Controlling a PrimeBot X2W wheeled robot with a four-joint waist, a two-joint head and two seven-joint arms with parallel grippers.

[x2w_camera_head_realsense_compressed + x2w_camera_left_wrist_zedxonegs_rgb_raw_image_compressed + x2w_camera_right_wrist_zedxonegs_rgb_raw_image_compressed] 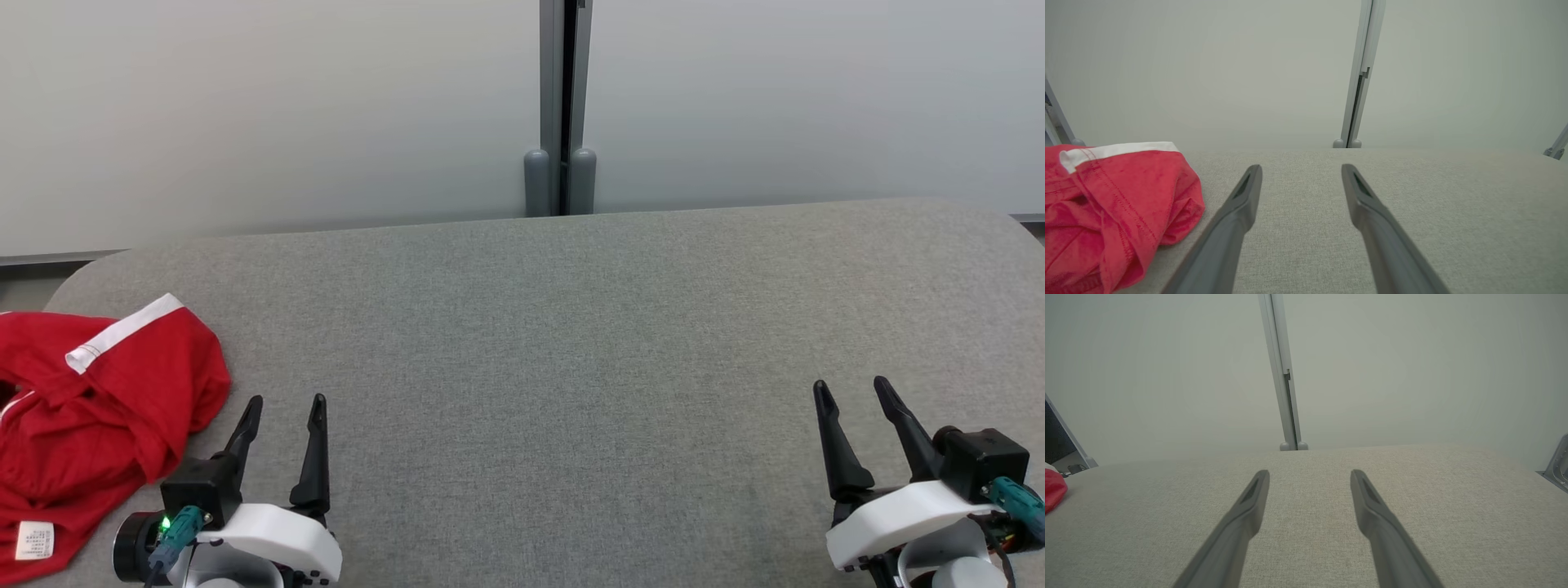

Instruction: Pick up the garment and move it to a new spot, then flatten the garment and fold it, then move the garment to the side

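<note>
Red garment (pixel 98 408) crumpled at the left edge of the table (pixel 571 367) — not gripped.
The left gripper (pixel 287 400) is positioned just beside it, fingers apart and empty; the right gripper (pixel 851 384) — fingers likewise apart — is positioned well away.

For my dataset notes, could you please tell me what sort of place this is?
Probably a lab or office test bay: a grey fabric-covered table, pale partition panels joined by a post, a crumpled red garment.
</note>
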